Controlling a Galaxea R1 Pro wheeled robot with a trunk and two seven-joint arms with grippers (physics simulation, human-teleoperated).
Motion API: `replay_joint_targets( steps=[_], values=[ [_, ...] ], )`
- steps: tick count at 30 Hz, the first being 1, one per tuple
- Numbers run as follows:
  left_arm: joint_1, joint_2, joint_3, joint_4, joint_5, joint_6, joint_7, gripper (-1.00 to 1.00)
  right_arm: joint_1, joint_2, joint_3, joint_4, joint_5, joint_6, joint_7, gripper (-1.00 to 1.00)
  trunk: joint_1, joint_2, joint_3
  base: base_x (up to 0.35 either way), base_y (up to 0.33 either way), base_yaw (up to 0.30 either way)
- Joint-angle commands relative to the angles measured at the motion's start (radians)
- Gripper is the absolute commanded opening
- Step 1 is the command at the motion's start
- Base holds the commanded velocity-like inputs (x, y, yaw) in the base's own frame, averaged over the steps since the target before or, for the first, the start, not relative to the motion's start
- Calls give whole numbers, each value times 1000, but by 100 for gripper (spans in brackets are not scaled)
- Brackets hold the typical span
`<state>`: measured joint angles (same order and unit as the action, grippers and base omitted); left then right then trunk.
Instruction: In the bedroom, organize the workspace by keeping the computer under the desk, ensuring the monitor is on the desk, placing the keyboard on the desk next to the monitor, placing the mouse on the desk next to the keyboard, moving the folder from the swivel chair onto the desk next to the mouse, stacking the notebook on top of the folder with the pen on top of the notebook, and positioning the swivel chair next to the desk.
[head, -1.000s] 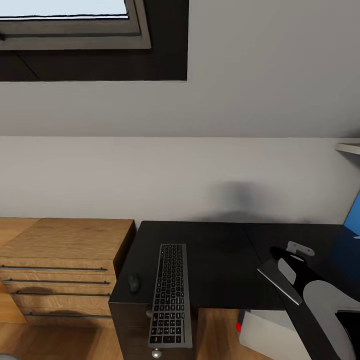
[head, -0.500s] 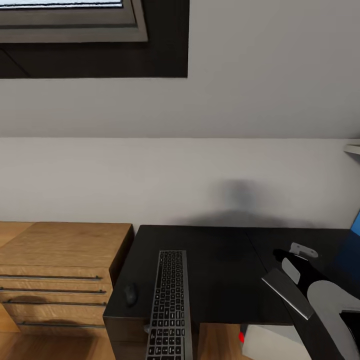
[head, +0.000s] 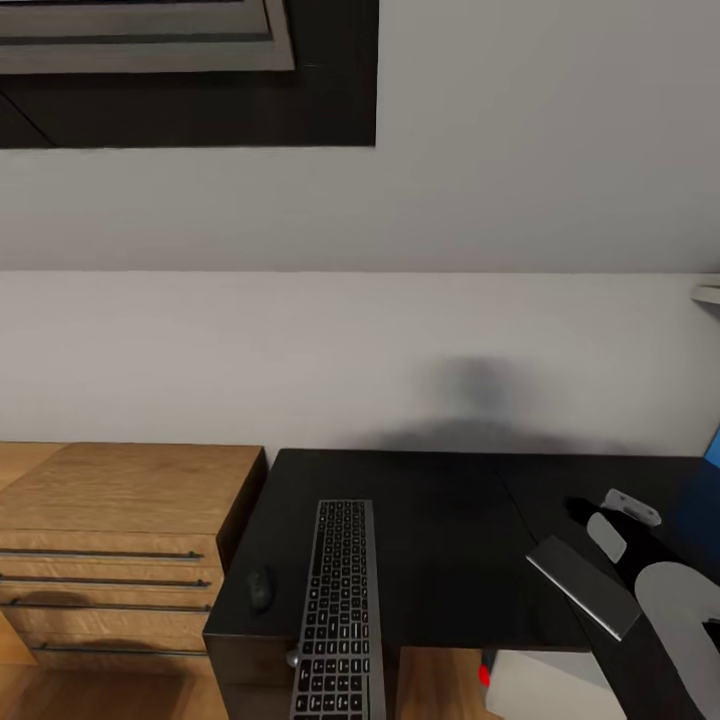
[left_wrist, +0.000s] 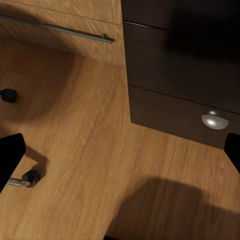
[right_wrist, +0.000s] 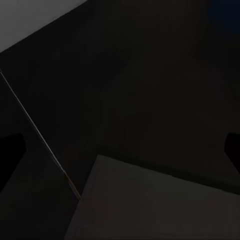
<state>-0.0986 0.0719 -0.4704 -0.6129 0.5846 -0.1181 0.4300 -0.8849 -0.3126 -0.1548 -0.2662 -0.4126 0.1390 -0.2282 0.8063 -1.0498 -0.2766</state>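
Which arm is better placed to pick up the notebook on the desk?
Right. The notebook is on the desk, under the right gripper. The left gripper is open, low beside the desk's drawers, facing the floor.

What my cameras leave unclear

My keyboard's (head: 338, 612) near end runs off the head view's bottom edge, and the computer (head: 535, 688) under the desk (head: 440, 520) shows just a corner there. The roof window (head: 150, 40) is cropped at top. My right gripper's (right_wrist: 120, 150) fingertips (right_wrist: 10, 150) are dark slivers at the frame edges, their grip unreadable.
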Motion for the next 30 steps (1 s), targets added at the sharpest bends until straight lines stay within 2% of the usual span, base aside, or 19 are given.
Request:
replay_joint_targets(
  steps=[1,6,8,10,11,15,16,19,20,22,24,25,27,28,30],
  values=[
    [-1,1,-8,-1,11,-6,7,100,0,0,1,-5,-8,6,0,100,4,-8,-5,0,0,0],
    [-1,2,-7,-3,11,-19,5,100,0,0,0,-21,-7,9,13,100,23,-43,-20,0,0,0],
    [-1,3,-6,-5,11,-44,3,100,0,-1,-1,-24,-7,9,15,100,31,-57,-26,0,0,0],
    [-1,5,-3,-13,12,-96,1,100,0,-1,-9,-26,-11,11,14,100,39,-71,-33,0,0,0],
    [-1,6,-3,-33,15,-118,-1,100,0,-1,-28,-28,-18,12,14,100,42,-78,-36,0,0,0],
    [-1,15,-2,-63,18,-124,-1,100,0,-1,-37,-35,-20,13,13,100,58,-106,-48,0,0,0],
    [5,65,-4,-149,25,-122,-2,100,0,-2,-41,-52,-21,13,13,100,62,-113,-52,0,0,0],
    [25,83,-4,-197,30,-115,-2,100,0,-2,-41,-52,-20,13,13,100,73,-134,-61,0,0,0],
    [66,118,-4,-289,46,-90,-2,100,0,-2,-41,-53,-20,13,13,100,77,-141,-64,0,0,0],
    [103,153,-4,-371,79,-50,-2,100,0,-2,-42,-53,-20,12,13,100,85,-155,-70,0,0,0],
    [118,170,-4,-407,104,-28,-2,100,0,-2,-42,-53,-20,11,13,100,92,-169,-77,0,0,0],
    [129,186,-4,-436,132,-10,-2,100,0,-2,-42,-53,-20,10,13,100,96,-176,-80,0,0,0],
    [138,201,-4,-459,160,3,-2,100,0,-2,-42,-53,-20,9,13,100,104,-190,-86,0,0,0],
    [143,215,-4,-475,186,11,-2,100,0,-2,-42,-53,-20,9,12,100,108,-197,-89,0,0,0],
    [147,227,-5,-486,205,17,-2,100,0,-2,-42,-53,-20,9,12,100,115,-211,-95,0,0,0]
  ],
)
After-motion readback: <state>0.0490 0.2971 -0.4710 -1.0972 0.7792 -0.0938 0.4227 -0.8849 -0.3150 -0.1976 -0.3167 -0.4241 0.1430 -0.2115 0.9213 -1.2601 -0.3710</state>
